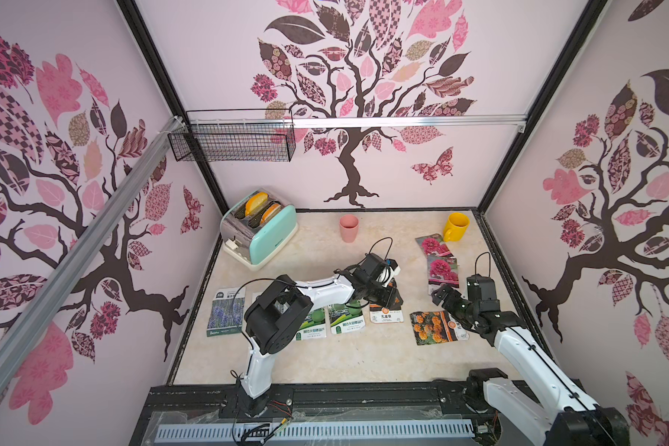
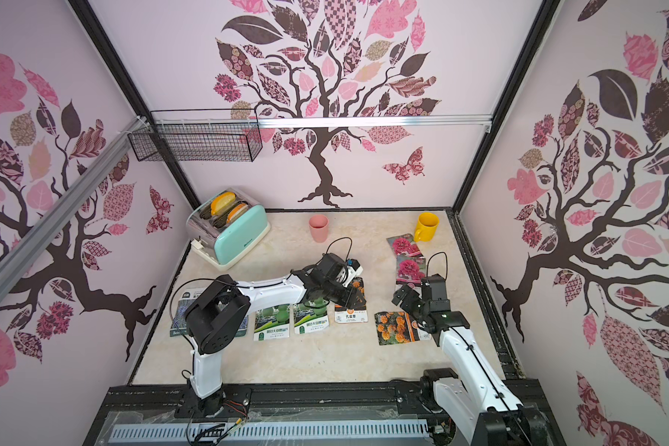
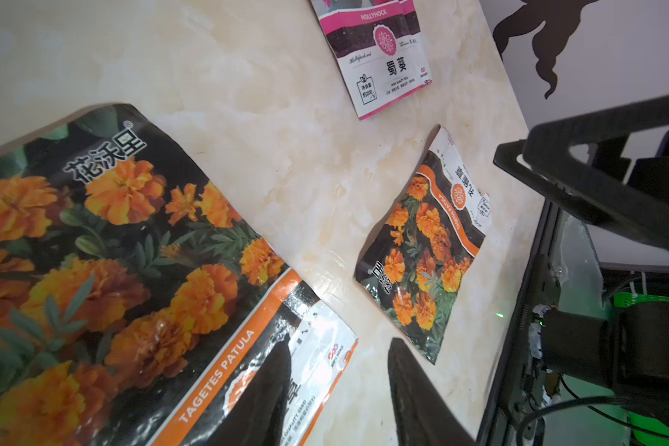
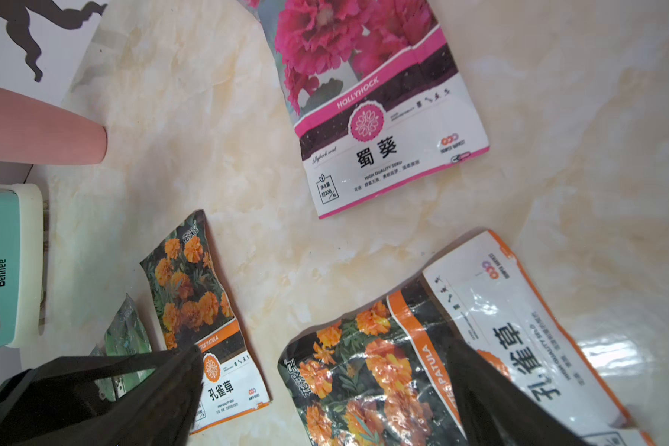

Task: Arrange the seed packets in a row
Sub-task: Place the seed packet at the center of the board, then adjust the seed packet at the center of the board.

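Left wrist: marigold packet beneath jaws

**What Is on the Table**

The shiny cream marble-look table holds flat seed packets. In front lie a purple lavender packet, two green gourd packets and two orange marigold packets. Two pink flower packets lie near a yellow mug. A pink cup and a mint-green toaster stand at the back.
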Controlling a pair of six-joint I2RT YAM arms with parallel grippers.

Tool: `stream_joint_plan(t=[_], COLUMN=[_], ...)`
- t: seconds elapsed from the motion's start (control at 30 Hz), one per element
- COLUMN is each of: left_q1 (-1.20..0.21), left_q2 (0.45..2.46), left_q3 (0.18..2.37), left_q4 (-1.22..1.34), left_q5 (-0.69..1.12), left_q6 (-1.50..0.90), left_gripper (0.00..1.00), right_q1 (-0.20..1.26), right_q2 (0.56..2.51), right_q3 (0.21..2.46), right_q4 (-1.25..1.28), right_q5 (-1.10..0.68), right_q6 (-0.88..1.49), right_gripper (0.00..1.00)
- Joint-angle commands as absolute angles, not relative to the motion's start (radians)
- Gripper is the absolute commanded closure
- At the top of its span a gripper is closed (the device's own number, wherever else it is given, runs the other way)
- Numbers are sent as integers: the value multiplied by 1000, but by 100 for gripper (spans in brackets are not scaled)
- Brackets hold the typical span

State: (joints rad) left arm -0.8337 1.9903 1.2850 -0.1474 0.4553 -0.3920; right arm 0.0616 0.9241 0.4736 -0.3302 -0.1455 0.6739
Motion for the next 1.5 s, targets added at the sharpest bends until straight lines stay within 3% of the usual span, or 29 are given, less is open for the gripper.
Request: stream_joint_plan(t=[0.0,0.2,0.33,0.6,0.97,1.47], left_q1=[-830,-819,-748,-626,-621,-614], left_q2=[1995,1828,1675,1457,1488,1504], left_q3=[1274,1181,1101,903,881,875], left_q4=[-68,-19,-95,-124,-98,-97], left_q5=[430,351,270,191,209,206], left_q6=[-404,-463,-540,-623,-626,-623], left_gripper=[56,56,56,56,56,57], right_q1=[58,120,210,252,325,392], right_q2=[947,1058,1242,1545,1704,1752], right_q3=[480,538,641,779,833,859], right_q4=[-272,-162,-101,-39,6,44], right_q5=[-211,-273,-285,-322,-350,-357], right_q6=[659,598,574,511,492,525], right_gripper=[0,0,1,1,4,5])
